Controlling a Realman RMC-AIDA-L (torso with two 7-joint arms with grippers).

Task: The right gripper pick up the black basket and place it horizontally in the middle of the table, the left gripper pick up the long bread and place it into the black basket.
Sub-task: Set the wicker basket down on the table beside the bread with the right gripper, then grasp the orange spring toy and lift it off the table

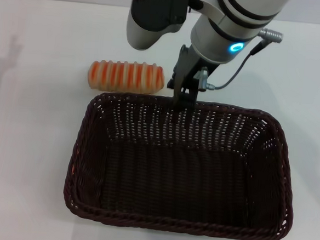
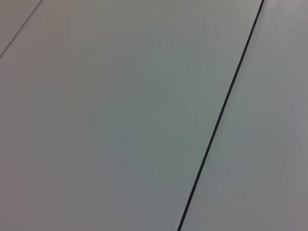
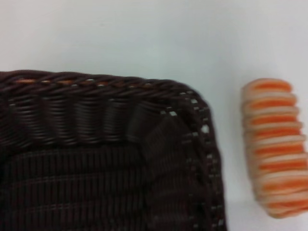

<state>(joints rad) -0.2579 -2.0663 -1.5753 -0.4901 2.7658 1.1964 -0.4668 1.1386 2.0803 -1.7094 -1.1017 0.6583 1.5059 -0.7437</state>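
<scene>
The black basket (image 1: 181,168) rests on the white table (image 1: 26,143), long side across my view, open side up. My right gripper (image 1: 183,99) comes down from above and is opening at the middle of the basket's far rim. The long bread (image 1: 126,76) lies on the table just behind the basket's far left corner, to the left of the right gripper and apart from it. The right wrist view shows a basket corner (image 3: 144,134) and the bread (image 3: 276,144) beside it. My left gripper is out of view; its wrist view shows only a plain pale surface (image 2: 120,120).
The right arm's grey housing (image 1: 156,18) and a cable (image 1: 238,68) hang over the table's far side. A thin dark seam (image 2: 221,115) crosses the left wrist view. Bare table lies left of the basket.
</scene>
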